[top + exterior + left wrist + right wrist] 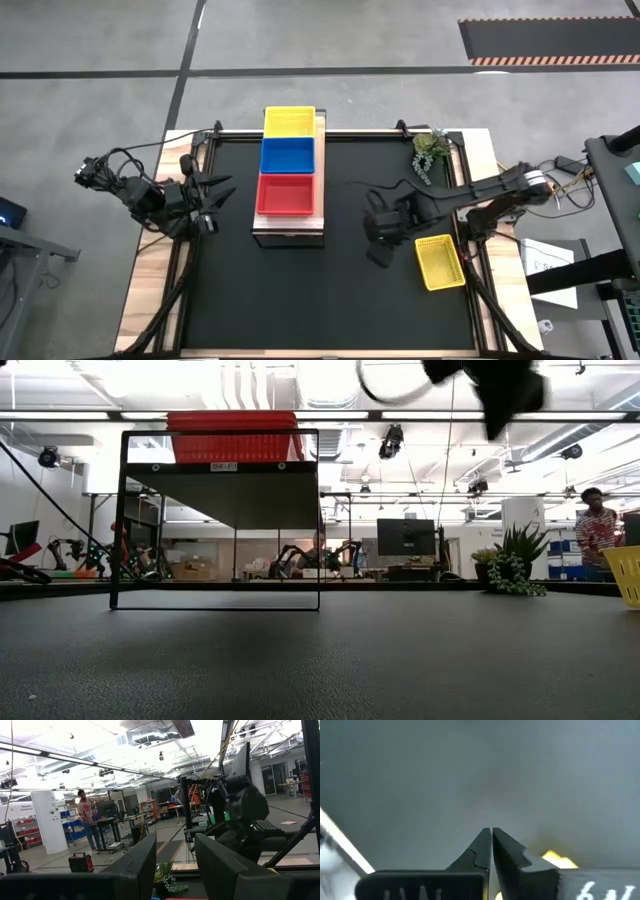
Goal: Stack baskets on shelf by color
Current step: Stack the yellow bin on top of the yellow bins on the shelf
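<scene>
Baskets first: I see three colours lined up on the shelf (289,232), a yellow basket (289,121) at the far end, a blue basket (288,156) in the middle and a red basket (286,194) at the near end, each touching the next; whether any of them is a stack of several I cannot tell from above. One more yellow basket (439,261) lies alone on the black tabletop (330,290), tilted a little, near the right-hand wooden edge and well apart from the shelf. My right gripper (380,228) hangs above the tabletop between the shelf and that loose yellow basket, just beside the basket but not touching it; its fingers (482,850) are pressed together with nothing between them, and a yellow corner shows past them in the right wrist view. My left gripper (215,190) waits at the left edge of the table, pointing toward the shelf, its fingers (142,862) spread apart and holding nothing. A small potted plant (430,152) stands at the far right of the table. From the low view the red basket (236,438) sits atop the shelf frame, and a person (597,532) stands in the room beyond.
</scene>
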`<state>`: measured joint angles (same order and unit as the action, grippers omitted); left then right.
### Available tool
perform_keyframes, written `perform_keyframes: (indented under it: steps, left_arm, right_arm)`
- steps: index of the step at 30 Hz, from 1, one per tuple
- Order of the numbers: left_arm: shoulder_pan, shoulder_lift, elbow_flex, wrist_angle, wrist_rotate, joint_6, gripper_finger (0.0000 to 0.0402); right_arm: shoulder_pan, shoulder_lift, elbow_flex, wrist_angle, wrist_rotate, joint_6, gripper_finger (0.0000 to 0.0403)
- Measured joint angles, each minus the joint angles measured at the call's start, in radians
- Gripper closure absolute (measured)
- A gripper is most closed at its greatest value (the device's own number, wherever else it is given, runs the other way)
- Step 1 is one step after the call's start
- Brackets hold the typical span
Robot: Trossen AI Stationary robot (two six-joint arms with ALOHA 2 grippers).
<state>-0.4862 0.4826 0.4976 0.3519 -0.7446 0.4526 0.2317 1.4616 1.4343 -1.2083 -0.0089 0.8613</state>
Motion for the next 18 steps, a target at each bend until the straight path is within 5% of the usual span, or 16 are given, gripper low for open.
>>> perform_keyframes:
  steps: [5,9,18]
  left_arm:
    - [0.0,-0.001,0.0,0.0,0.0,0.0,0.0283]
    - [0.0,-0.001,0.0,0.0,0.0,0.001,0.0283]
    - [0.0,-0.001,0.0,-0.001,0.0,0.006,0.0283]
  right_arm:
    - [0.027,-0.091,-0.158,0.001,-0.054,0.325,0.0394]
    - [0.071,-0.102,-0.242,0.007,-0.132,0.425,0.038]
    - [0.162,-0.103,-0.379,0.01,-0.26,0.606,0.0277]
